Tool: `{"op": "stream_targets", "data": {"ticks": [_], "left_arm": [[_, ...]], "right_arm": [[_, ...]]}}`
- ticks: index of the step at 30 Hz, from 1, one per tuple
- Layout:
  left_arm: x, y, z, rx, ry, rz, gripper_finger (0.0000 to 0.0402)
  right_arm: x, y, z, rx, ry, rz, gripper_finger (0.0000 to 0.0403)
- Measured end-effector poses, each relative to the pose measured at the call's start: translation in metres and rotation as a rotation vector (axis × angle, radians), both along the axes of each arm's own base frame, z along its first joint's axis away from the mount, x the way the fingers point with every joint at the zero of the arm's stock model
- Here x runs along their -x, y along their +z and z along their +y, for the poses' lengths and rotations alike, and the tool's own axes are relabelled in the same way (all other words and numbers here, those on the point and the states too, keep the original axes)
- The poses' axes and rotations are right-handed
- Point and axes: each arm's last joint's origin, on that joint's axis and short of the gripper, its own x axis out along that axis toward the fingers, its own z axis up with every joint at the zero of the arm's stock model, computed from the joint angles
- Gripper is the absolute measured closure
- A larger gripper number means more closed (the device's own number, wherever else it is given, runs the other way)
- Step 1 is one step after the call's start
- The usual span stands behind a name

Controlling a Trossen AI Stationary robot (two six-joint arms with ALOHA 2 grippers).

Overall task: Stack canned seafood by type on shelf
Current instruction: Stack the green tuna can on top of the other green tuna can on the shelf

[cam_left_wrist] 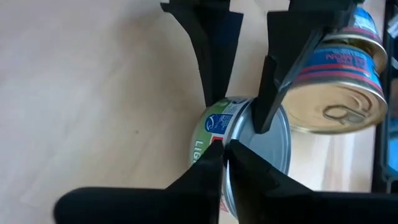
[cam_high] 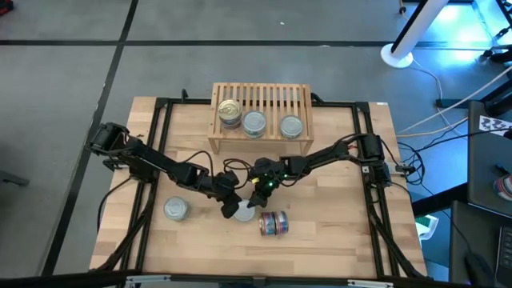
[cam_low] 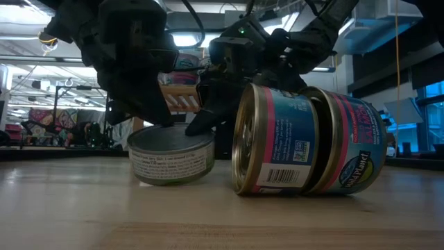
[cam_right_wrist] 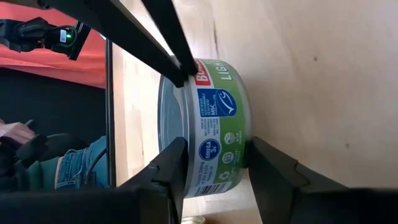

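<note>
A short green-labelled tin (cam_high: pixel 244 213) with a silver lid stands on the table's near middle, between both grippers. My left gripper (cam_left_wrist: pixel 224 155), reaching in from the left, is shut on its rim. My right gripper (cam_right_wrist: pixel 214 163), reaching in from the right, has one finger over the lid and one beside the tin's bottom edge. Just right of the tin, two blue-red tins (cam_high: pixel 274 224) lie on their sides, end to end. A grey tin (cam_high: pixel 176 209) stands alone at the near left. The shelf (cam_high: pixel 272 96) at the far middle carries three tins on its slats. My left gripper pinches the tin's top rim (cam_left_wrist: pixel 228 138), one finger on the lid and one on the green side wall, slanting down from the table's left. The tin's near bottom edge (cam_low: pixel 170 182) rests on the table. My right gripper's fingers (cam_right_wrist: pixel 273 171) stand close on either side of the tin; whether they touch it, I cannot tell.
The two blue-red tins (cam_low: pixel 309 142) lie a finger's width right of the green tin (cam_low: pixel 171 158). Black frame rails run along the table's left and right sides. A person's hand (cam_right_wrist: pixel 18 134) shows beyond the table's edge.
</note>
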Motion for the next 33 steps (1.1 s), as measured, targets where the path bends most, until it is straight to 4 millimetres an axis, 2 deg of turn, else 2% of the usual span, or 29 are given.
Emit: {"op": "stream_targets", "data": {"ticks": [9, 16, 25, 33], "left_arm": [[0.001, 0.000, -0.001, 0.032, -0.057, 0.010, 0.0292], [0.008, 0.022, 0.003, 0.023, -0.080, -0.045, 0.0296], [0.032, 0.065, 0.016, -0.009, -0.092, -0.150, 0.0322], [0.053, 0.103, 0.028, -0.078, -0.073, -0.328, 0.0341]], "right_arm": [[0.000, 0.001, 0.001, -0.012, 0.017, -0.011, 0.0270], [0.000, 0.007, 0.001, -0.018, 0.022, -0.015, 0.0270], [0.008, 0.045, -0.006, -0.020, 0.013, -0.073, 0.0271], [0.029, 0.100, -0.012, -0.016, 0.001, -0.134, 0.0271]]}}
